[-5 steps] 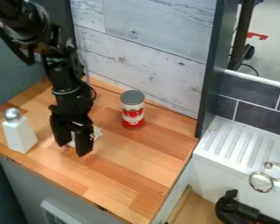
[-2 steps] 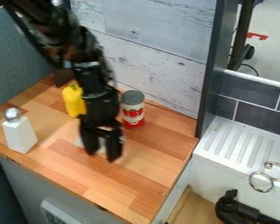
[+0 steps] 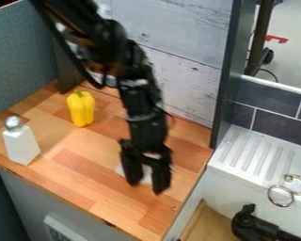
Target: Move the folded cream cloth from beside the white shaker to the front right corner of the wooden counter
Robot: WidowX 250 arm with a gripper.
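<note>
White object (image 3: 146, 177) (mostly hidden from where I stand) | at or just above wooden counter (image 3: 71, 174), amid parted fingers of black gripper (image 3: 147, 188); grip upon it indeterminable | from gripper: yellow pepper (image 3: 81, 110), 11 o'clock; white, silver-topped bottle (image 3: 21, 146), 10 o'clock.

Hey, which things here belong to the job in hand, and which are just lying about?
In hand:
- black gripper, low over the wooden counter
- whitish thing at the gripper, partly hidden; can't tell what it is

Lying about:
- yellow pepper
- white bottle with silver top, upright
- metal rings at right
</note>
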